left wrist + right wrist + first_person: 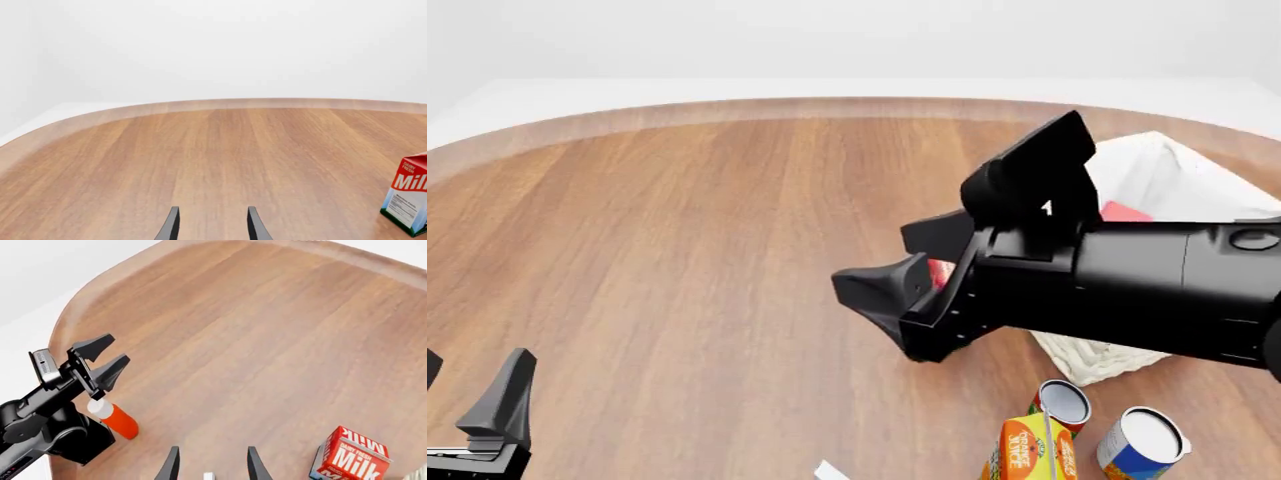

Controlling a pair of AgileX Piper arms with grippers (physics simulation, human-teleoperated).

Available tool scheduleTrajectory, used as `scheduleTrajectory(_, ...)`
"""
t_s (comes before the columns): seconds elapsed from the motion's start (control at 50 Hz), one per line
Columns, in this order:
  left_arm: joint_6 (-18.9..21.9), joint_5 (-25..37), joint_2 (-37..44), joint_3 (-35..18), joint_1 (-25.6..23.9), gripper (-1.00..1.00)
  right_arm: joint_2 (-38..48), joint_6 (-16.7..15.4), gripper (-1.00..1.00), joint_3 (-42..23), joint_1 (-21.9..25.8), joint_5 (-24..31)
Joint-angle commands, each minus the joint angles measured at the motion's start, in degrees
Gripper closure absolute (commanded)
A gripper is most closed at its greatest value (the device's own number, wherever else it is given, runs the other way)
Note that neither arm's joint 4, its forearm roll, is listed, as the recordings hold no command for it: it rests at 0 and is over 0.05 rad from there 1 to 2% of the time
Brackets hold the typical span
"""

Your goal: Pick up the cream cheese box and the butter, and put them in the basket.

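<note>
1. White wicker basket sits at the table's far right, with something red showing inside, likely the butter; the right arm hides most of it.
2. Cream cheese box: not identifiable with certainty.
3. Right gripper has its fingers apart, empty, near the milk carton.
4. Left gripper is spread, empty, over the bare wooden table.
5. Juice carton and two cans crowd the near right edge.

My black left gripper on warm brown wood-grain table, red-and-white milk carton, white woven basket, orange juice carton near the basket
</note>
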Motion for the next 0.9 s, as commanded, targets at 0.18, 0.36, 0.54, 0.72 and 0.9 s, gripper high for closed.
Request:
scheduleTrajectory(0.18, 0.00, 0.00, 0.00, 0.00, 0.00, -1.00, 2.16, 1.46, -1.00, 2.79, 1.29, -1.87)
scheduleTrajectory(0.36, 0.00, 0.00, 0.00, 0.00, 0.00, -1.00, 3.09, 1.85, -1.00, 4.25, 1.11, -2.68)
scheduleTrajectory(0.54, 0.00, 0.00, 0.00, 0.00, 0.00, -1.00, 5.09, 3.21, -1.00, 6.71, 1.09, -5.09)
scheduleTrajectory(0.72, 0.00, 0.00, 0.00, 0.00, 0.00, -1.00, 5.48, 3.84, -1.00, 7.74, 1.02, -5.59)
scheduleTrajectory(0.9, 0.00, 0.00, 0.00, 0.00, 0.00, -1.00, 6.38, 4.74, -1.00, 10.27, 0.64, -7.19)
